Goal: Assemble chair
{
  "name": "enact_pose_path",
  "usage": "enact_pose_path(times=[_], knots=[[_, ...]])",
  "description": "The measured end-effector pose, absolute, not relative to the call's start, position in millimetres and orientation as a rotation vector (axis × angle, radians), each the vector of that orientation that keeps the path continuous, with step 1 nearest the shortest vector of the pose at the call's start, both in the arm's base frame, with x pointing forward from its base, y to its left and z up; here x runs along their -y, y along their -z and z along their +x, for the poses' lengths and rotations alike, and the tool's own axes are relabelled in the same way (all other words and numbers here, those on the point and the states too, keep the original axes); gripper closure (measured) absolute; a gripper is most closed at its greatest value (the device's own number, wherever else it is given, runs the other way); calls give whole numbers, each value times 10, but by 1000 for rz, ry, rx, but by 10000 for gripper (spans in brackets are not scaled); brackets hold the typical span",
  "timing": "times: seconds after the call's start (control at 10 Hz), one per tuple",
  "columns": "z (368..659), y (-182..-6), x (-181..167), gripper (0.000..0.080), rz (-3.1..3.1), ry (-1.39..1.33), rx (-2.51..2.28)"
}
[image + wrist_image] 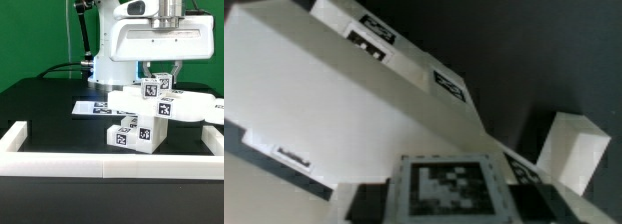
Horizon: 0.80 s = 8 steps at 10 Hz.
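Tool (165,72) clamped on a tagged white block atop the partly built chair (150,112). Chair standing on the black desk (50,115), between the marker board (95,106) and the white border rail (110,163).

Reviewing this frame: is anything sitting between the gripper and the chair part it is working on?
Nothing visible does. The gripper is shut on a tagged block at the top of the partly built chair, so no gap remains. The marker board lies flat behind the chair, out of the way.
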State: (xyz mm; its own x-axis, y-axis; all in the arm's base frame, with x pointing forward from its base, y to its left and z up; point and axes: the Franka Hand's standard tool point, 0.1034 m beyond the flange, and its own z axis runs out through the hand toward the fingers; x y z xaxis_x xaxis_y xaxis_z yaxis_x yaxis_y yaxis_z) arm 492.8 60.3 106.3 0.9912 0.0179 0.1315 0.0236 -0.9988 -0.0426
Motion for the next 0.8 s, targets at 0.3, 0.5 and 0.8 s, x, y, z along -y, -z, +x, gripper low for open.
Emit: enact_pose_path(times=[0.3, 0.5, 0.8], knots=[[4932, -1060, -630, 519, -3068, 196, -254], [4939, -1063, -631, 519, -3022, 190, -496], [4935, -1063, -647, 278, -3039, 193, -408]])
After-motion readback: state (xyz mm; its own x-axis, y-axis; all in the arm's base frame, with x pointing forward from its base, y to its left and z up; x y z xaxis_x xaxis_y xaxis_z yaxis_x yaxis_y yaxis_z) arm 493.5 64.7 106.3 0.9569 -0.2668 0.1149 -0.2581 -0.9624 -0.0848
